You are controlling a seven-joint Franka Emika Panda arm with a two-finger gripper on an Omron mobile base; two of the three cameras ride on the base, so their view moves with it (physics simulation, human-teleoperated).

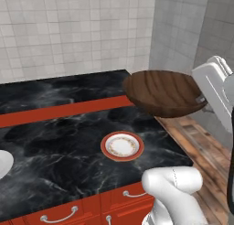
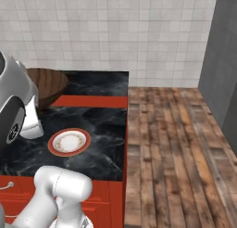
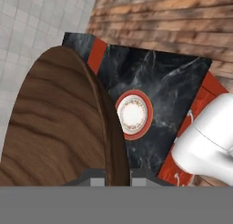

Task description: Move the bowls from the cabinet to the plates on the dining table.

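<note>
My gripper (image 3: 117, 176) is shut on the rim of the wide dark brown wood-grain bowl (image 3: 59, 123). The bowl (image 1: 164, 92) hangs in the air over the right end of the dining table (image 1: 55, 141), above and to the right of a plate. In the right base view the bowl (image 2: 48, 83) shows partly behind my hand. The plate (image 1: 122, 146) is round with a red rim and pale centre and lies bare on the black marble; it is also in the other views (image 2: 69, 142) (image 3: 133, 114). My gripper (image 1: 201, 100) holds the bowl at its right side. The cabinet is out of view.
A red raised strip (image 1: 59, 110) crosses the tabletop. Red drawers with silver handles (image 1: 59, 215) front the table. A white rounded thing (image 1: 2, 163) is cut by the left edge. Wooden floor (image 2: 176, 143) lies right of the table, tiled wall (image 2: 115, 32) behind.
</note>
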